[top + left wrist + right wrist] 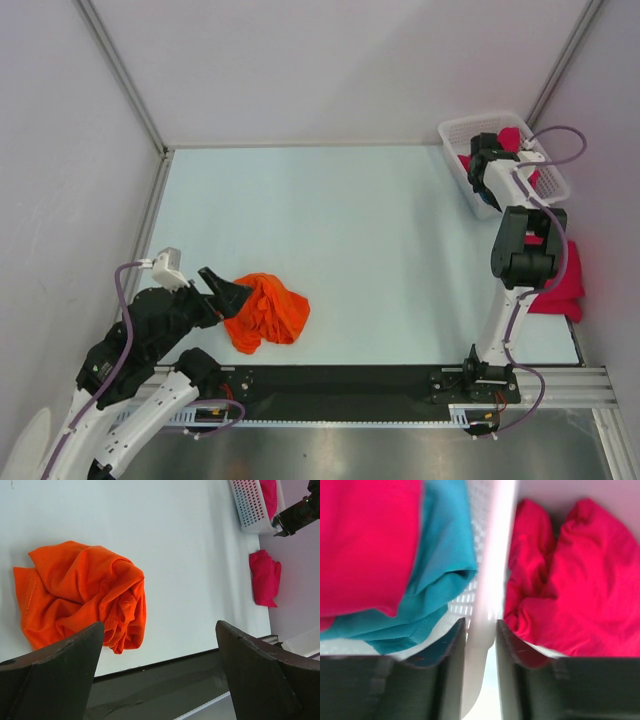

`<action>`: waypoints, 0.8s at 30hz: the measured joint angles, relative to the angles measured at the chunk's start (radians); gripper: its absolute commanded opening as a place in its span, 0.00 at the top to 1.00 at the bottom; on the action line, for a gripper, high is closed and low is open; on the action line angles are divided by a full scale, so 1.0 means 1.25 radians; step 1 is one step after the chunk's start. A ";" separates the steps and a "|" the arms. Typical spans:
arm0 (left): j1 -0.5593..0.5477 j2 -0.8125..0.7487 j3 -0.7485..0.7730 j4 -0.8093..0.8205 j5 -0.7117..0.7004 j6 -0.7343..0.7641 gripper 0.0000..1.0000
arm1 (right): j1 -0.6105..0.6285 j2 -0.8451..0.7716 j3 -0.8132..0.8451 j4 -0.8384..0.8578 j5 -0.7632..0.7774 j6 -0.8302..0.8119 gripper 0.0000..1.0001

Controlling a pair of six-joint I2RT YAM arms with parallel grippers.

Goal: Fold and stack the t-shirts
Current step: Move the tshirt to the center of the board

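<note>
The crumpled orange t-shirt (267,310) lies on the table near the left arm and also shows in the left wrist view (80,592). My left gripper (225,290) is open and empty just beside it (160,626). My right gripper (487,148) is at the white mesh basket (470,125), its jaws partly open on either side of the basket's rim (490,555). Inside the basket lie a magenta-red t-shirt (365,540) and a teal t-shirt (440,555). A second magenta-red t-shirt (562,285) lies bunched on the table by the right wall (580,580).
The basket stands in the far right corner against the walls. A black strip (340,380) runs along the near table edge between the arm bases. Grey walls close in the table on three sides.
</note>
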 measured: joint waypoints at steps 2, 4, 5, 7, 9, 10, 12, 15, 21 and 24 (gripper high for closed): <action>0.000 -0.003 0.000 0.001 0.001 0.000 0.02 | 0.030 0.000 0.000 0.033 0.013 -0.063 0.49; 0.000 -0.008 0.000 0.002 0.001 0.000 0.02 | 0.075 0.000 -0.004 0.062 0.020 -0.123 0.46; 0.000 -0.011 0.000 0.003 0.002 0.000 0.02 | 0.097 0.000 -0.006 0.071 0.024 -0.145 0.44; 0.000 -0.016 0.000 0.003 0.005 0.000 0.02 | 0.153 0.000 -0.011 0.098 0.036 -0.190 0.43; 0.000 -0.020 0.000 0.002 0.008 0.001 0.02 | 0.203 0.001 -0.012 0.190 0.052 -0.238 0.43; 0.000 -0.022 0.000 0.002 0.008 0.001 0.02 | 0.222 0.001 -0.011 0.233 0.058 -0.253 0.43; 0.000 -0.025 0.000 0.002 0.010 0.001 0.02 | 0.265 0.001 -0.005 0.313 0.081 -0.295 0.44; 0.000 -0.030 0.000 0.002 0.011 0.002 0.02 | 0.311 0.001 -0.004 0.390 0.105 -0.338 0.44; 0.000 -0.033 0.000 0.001 0.013 0.009 0.02 | 0.341 0.017 0.013 0.458 0.118 -0.404 0.43; 0.000 -0.035 0.000 -0.002 0.012 0.014 0.02 | 0.338 0.083 0.107 0.467 0.087 -0.447 0.43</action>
